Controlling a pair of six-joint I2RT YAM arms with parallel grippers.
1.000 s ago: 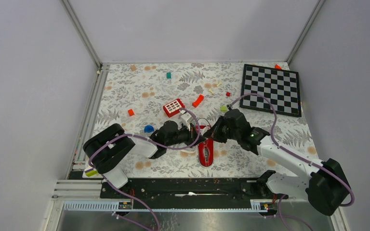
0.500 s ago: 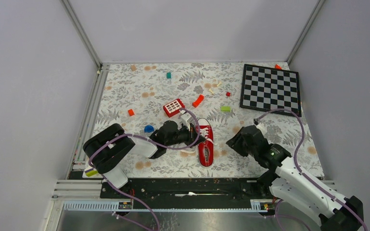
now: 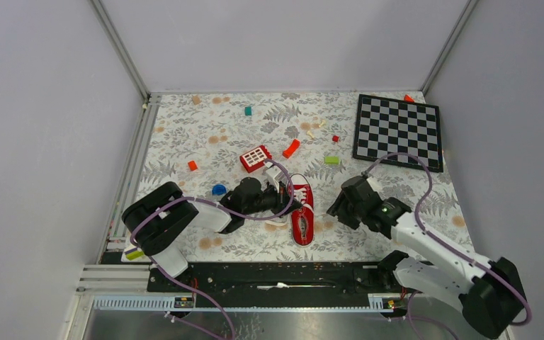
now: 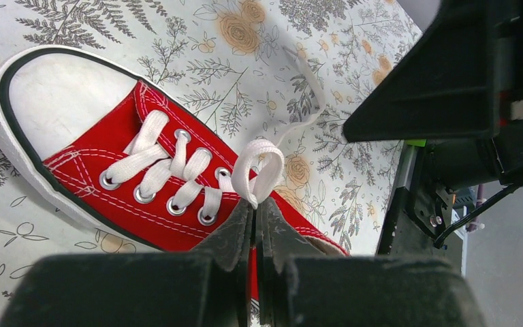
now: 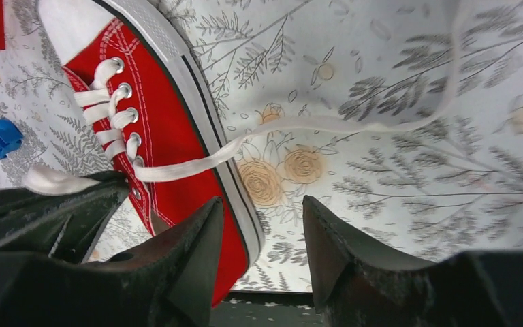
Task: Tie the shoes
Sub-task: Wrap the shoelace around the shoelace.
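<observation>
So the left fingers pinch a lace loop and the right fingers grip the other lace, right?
No: the right wrist view shows the right fingers open and empty, the other lace lying loose on the table. The left fingers do pinch a lace loop.

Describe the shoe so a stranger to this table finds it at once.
On the floral table cover, look at the near middle, just beyond the arms' bases. The sneaker lies there, with the left pincer shut on a loop of its white lace. Unlike the red block with white squares just beyond it, it is red canvas with a white toe cap and sole.
</observation>
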